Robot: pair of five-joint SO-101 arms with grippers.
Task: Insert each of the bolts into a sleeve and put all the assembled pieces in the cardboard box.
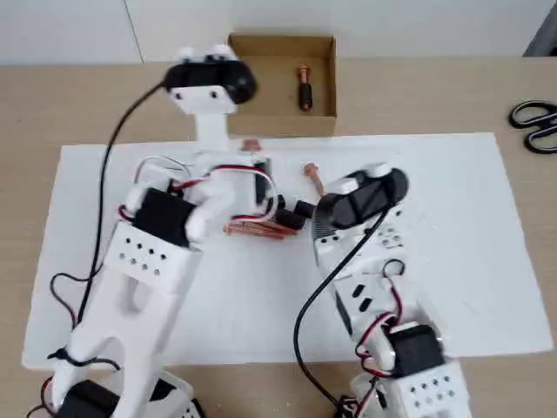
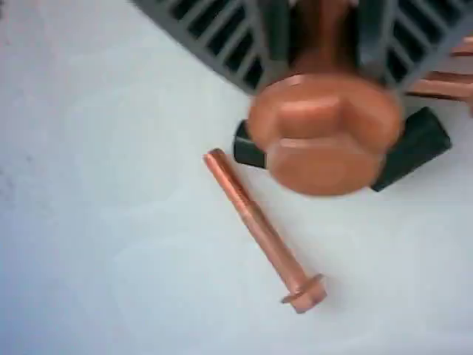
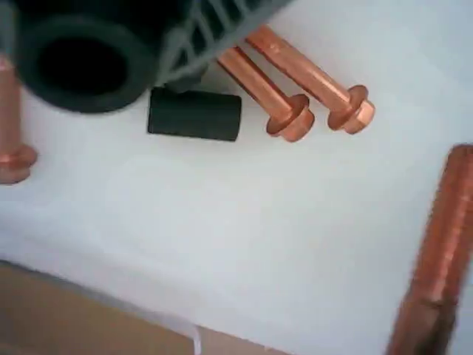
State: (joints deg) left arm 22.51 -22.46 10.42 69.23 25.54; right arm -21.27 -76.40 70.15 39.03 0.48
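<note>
This is looking like a robotics lab. Wired arms [image 1: 144, 252] are sitting on a wooden surface [image 1: 35, 104] beside scissors [image 1: 533, 124].

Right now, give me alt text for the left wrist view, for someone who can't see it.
The left tool grips a copper bolt, its hexagonal head facing the camera, above a white sheet. A second bolt lies loose on the sheet, with a black sleeve behind the held head.

Table [image 1: 26, 104], wood: white sheet [image 1: 461, 261] at ctr; cardboard box [image 1: 283, 124] just beyond sheet's far edge; scissors [image 1: 535, 122] off its far-right corner. On sheet, mid: loose bolts [image 1: 257, 229], sleeve [image 3: 194, 114].
</note>
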